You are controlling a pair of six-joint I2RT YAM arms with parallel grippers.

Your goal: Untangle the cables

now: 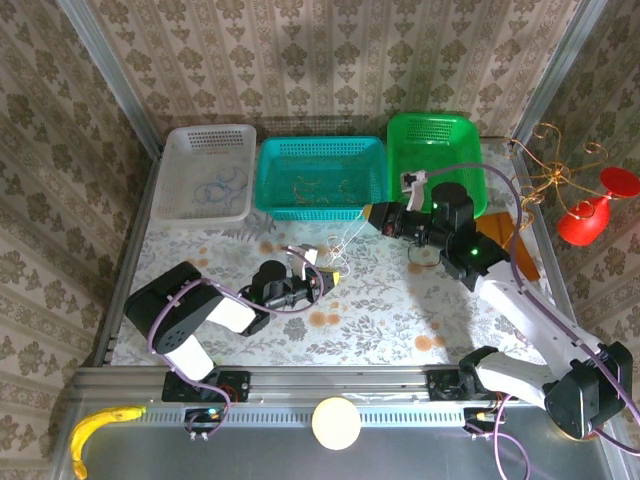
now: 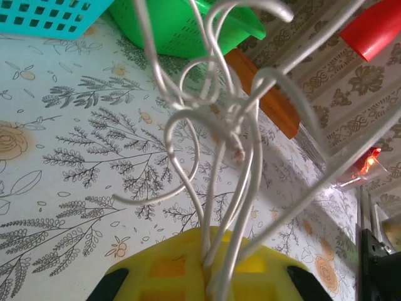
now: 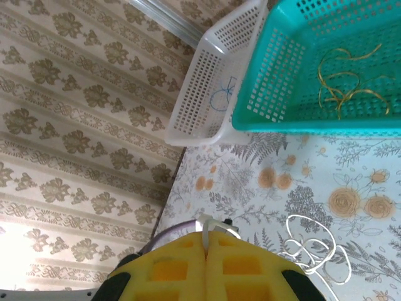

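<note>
Your left tool (image 2: 210,266) is clamped on the white cables (image 2: 235,141), held knotted above the counter (image 2: 75,157); your right tool (image 3: 207,251) is closed, seemingly pinching one strand. Draw them apart slowly, watching the knot so loops slip free rather than tighten.

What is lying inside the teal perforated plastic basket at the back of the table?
A few thin yellow-gold cable loops lie on the floor of the teal perforated plastic basket. Its near wall covers a strip of that floor, so anything there cannot be seen.
</note>
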